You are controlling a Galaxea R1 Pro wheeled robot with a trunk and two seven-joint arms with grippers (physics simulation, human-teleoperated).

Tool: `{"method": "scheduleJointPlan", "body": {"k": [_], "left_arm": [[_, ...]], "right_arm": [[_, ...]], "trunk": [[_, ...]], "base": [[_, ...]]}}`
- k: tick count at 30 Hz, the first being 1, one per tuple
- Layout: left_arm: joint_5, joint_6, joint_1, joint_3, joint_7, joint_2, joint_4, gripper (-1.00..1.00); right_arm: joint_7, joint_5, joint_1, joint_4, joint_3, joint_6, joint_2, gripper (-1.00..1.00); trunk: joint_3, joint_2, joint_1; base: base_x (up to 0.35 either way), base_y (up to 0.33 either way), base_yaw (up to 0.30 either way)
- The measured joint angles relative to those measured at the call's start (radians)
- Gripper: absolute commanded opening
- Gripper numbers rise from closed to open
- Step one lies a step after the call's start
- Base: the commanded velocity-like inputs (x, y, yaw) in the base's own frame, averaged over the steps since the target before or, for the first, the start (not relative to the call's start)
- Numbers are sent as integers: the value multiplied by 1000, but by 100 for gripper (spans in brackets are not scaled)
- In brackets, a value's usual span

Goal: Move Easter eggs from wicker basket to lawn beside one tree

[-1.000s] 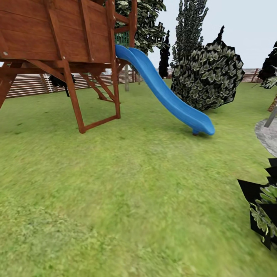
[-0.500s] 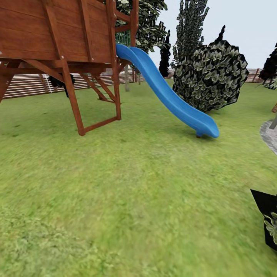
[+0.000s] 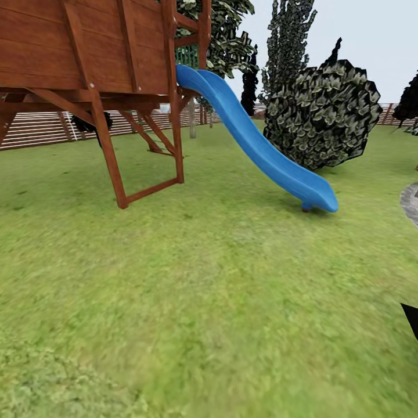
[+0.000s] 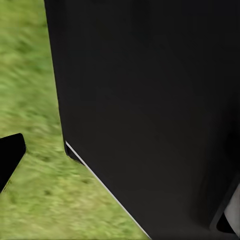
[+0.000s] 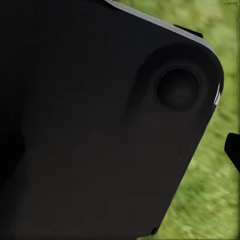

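1. Wooden play tower (image 3: 87,52), red-brown boards, is standing at far left on slanted legs, casting shade on the grass below; no writing or labels are readable anywhere.
2. Lawn (image 3: 220,302), mottled green, is spreading across the whole foreground of the head view and is showing as blurred grass strips in the left wrist view (image 4: 30,100) and the right wrist view (image 5: 220,75).
3. Slatted wooden fence (image 3: 40,129) is running behind the tower legs and reappearing far right behind the bush.
4. Blue slide (image 3: 261,151) is descending from the tower's deck rightward, its foot resting on the grass near the bush.
5. Pale grey trunk (image 3: 191,119) is rising beyond the tower's ladder, just before the fence, with dark speckled foliage (image 3: 226,40) above it; this looks like the tree, well apart from the robot.
6. Tall dark cypress-like tree (image 3: 287,40) is standing behind the slide.
7. Round speckled bush (image 3: 322,116) is sitting behind the slide's lower end.
8. Grey paved patch (image 3: 411,203) is touching the right edge; a black leaf-shaped tip (image 3: 411,316) is poking in lower down.
9. Both wrist views are being blocked by a black robot body panel (image 4: 150,110) (image 5: 100,125) close to the lens; whether either gripper is open or closed cannot be told.
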Motion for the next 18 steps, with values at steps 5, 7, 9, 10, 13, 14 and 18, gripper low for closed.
{"method": "scheduleJointPlan", "body": {"k": [5, 7, 9, 10, 13, 14, 18], "left_arm": [[0, 0, 0, 0, 0, 0, 0, 100], [0, 0, 0, 0, 0, 0, 0, 100], [0, 0, 0, 0, 0, 0, 0, 100], [0, 0, 0, 0, 0, 0, 0, 100], [0, 0, 0, 0, 0, 0, 0, 100], [0, 0, 0, 0, 0, 0, 0, 100], [0, 0, 0, 0, 0, 0, 0, 100]], "right_arm": [[-1, -1, 0, 0, -1, 0, -1, 100], [-1, -3, 0, -1, -3, 0, 0, 100], [-1, -4, 0, -1, -3, 0, 0, 100], [0, -4, 0, 0, -3, 0, 1, 100], [-1, -4, 0, -1, -3, 0, 0, 100], [-1, -4, 0, -1, -3, 0, 0, 100], [-1, -4, 0, 0, -3, 0, 0, 100]], "trunk": [[0, 0, 0], [0, 0, 0], [0, 0, 0], [0, 0, 0], [0, 0, 0], [0, 0, 0], [0, 0, 0]], "base": [[317, 101, 0], [317, 101, 0], [317, 101, 0], [317, 101, 0], [317, 101, 0], [317, 101, 0], [317, 101, 0]]}}
